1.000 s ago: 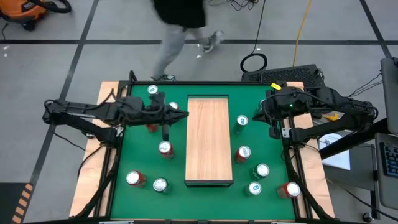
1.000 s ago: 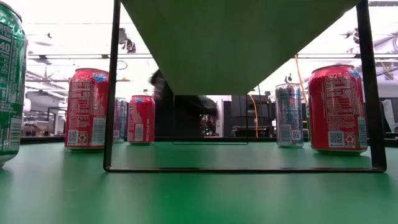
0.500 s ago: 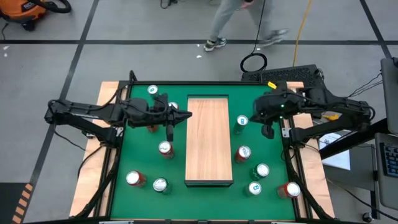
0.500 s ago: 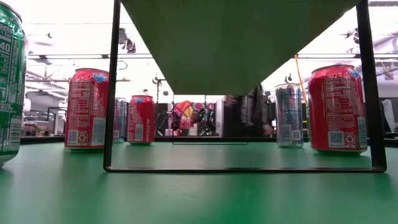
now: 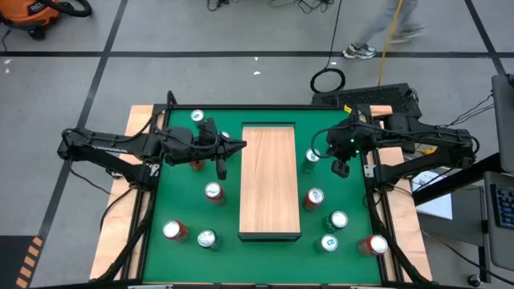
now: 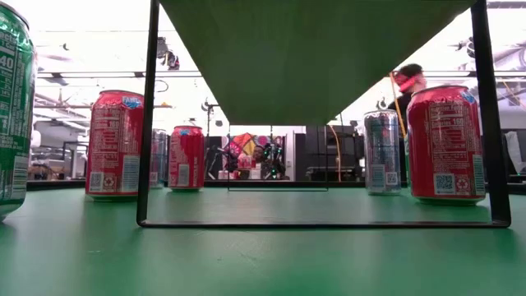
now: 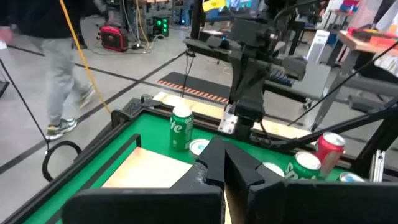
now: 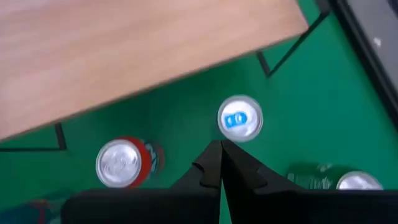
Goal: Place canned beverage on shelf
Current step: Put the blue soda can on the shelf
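Note:
The shelf (image 5: 270, 181), a long pale wooden board on thin black legs (image 6: 148, 115), stands mid-table, its top bare wood. Several beverage cans stand on the green table on both sides of it, among them a red one (image 5: 213, 191) on the left and a blue-tabbed one (image 5: 312, 156) on the right. My left gripper (image 5: 242, 146) is shut and hovers at the shelf's far left edge, pointing toward the right (image 7: 224, 152). My right gripper (image 5: 333, 156) is shut, raised and tipped downward, aimed at the blue-tabbed can (image 8: 240, 118).
Near the right gripper are a red can (image 8: 124, 163), a green can (image 8: 339, 180) and a standing green can (image 7: 181, 127). More cans sit at the near right (image 5: 338, 219) and near left (image 5: 173, 231). A person (image 5: 377, 40) walks beyond the far edge.
My right gripper has moved toward the shelf and the table's left, sinking a little and tipping further downward, still shut. The person behind the table has walked from left to right.

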